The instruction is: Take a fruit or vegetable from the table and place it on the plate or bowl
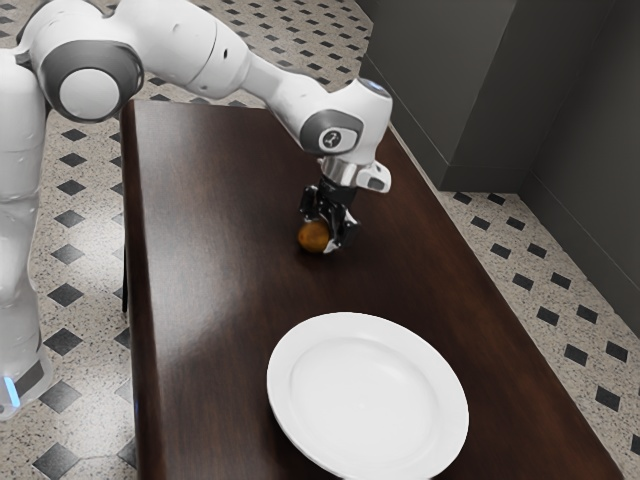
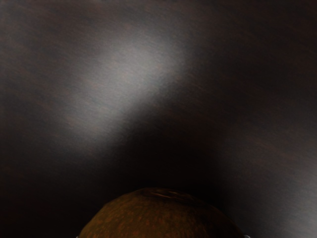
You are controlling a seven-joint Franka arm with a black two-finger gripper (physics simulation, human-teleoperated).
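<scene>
A small round brown fruit (image 1: 312,237) rests low at the middle of the dark wooden table (image 1: 200,260). My black gripper (image 1: 326,232) reaches straight down over it, and its fingers hold the fruit from two sides, so it is shut on it. In the wrist view the fruit (image 2: 161,215) bulges up right under my hand, with its dark shadow on the tabletop just beyond. The white plate (image 1: 368,392) lies near the table's front edge, toward the exterior view's right of the fruit and apart from it.
A dark grey wall and cabinet (image 1: 500,80) stand beyond the table at the exterior view's right. The table's edges drop to a tiled floor (image 1: 70,250) on both sides. Bare wood (image 1: 210,330) lies between fruit and plate.
</scene>
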